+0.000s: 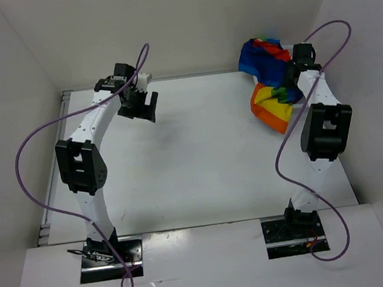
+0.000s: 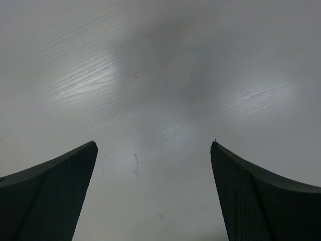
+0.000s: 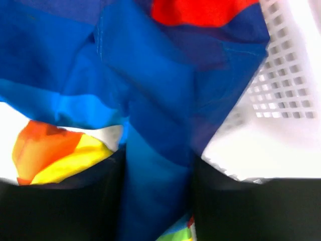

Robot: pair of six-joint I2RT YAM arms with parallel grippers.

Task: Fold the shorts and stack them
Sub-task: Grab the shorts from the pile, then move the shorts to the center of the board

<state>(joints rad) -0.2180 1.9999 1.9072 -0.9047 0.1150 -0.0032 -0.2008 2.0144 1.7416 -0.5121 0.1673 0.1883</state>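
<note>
The rainbow-striped shorts (image 1: pixel 271 79) lie bunched at the table's far right, partly over a white mesh basket (image 3: pixel 288 85). My right gripper (image 1: pixel 289 85) is at the bunch. In the right wrist view its fingers (image 3: pixel 75 206) are closing on a blue fold of the shorts (image 3: pixel 158 150). Orange and yellow cloth (image 3: pixel 55 150) shows to the left. My left gripper (image 1: pixel 139 106) is open and empty over bare table at the far left-centre. Its two dark fingers (image 2: pixel 50 196) stand wide apart in the left wrist view.
White walls close in the table on the left, back and right. The table's white top (image 1: pixel 200 156) lies between the two arms. Purple cables loop from each arm.
</note>
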